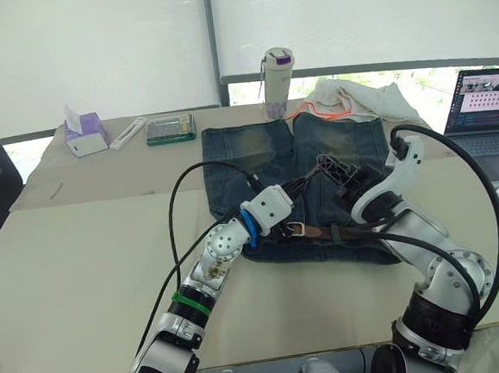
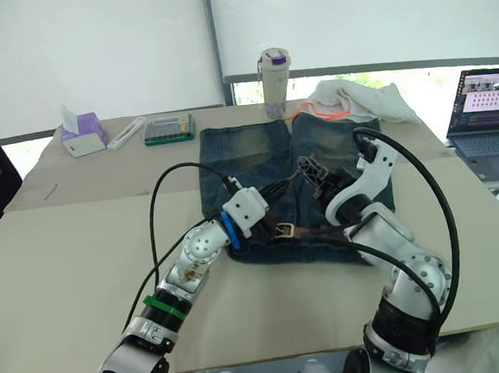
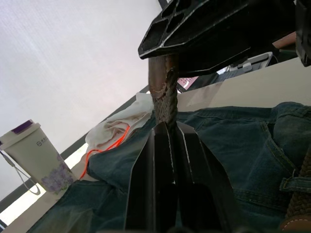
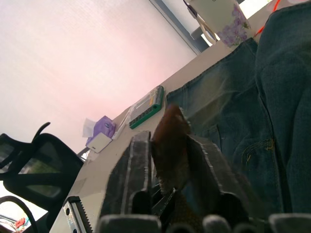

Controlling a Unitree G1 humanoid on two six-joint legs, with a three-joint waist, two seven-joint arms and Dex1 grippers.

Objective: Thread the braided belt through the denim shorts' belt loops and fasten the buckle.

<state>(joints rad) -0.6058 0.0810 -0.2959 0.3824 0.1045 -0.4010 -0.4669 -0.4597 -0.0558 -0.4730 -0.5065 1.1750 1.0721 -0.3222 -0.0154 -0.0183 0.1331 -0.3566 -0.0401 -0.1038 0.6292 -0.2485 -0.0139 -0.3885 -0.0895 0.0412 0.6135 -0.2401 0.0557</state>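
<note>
Threading looks partly done: braided belt [image 1: 357,232] runs along the waistband of the denim shorts [image 1: 297,187] at the near edge, long axis across the counter [image 1: 83,269], left to right. Buckle [image 1: 295,229] sits near waistband centre, just right of the left gripper [image 1: 295,191].

Free end of the belt rises off the waistband, away from the robot, and spans between both grippers. Left fingers [image 3: 155,165] nearly shut, pinching the braid. Right gripper [image 4: 165,145] still closing on the strap's tip, which pokes out between its fingers. Both sit close together over the middle of the shorts, right one [image 1: 339,175] slightly farther from the robot.

Judgement: next move turns on passing that tip to the right gripper. Left arm is nearer the buckle; right is closing on the very end, so the right likely pulls while the left lets go. Belt loops too small to pick out from the head views; one shows in the left wrist view [image 3: 295,183].

Around: cup [image 1: 278,82], white cloth with orange cord [image 1: 355,99], tissue box [image 1: 85,134], laptop [image 1: 486,112]. Tissue box and laptop well apart from the shorts; cloth lies against their far edge. Other crowding is the robot's own cables over the shorts.
</note>
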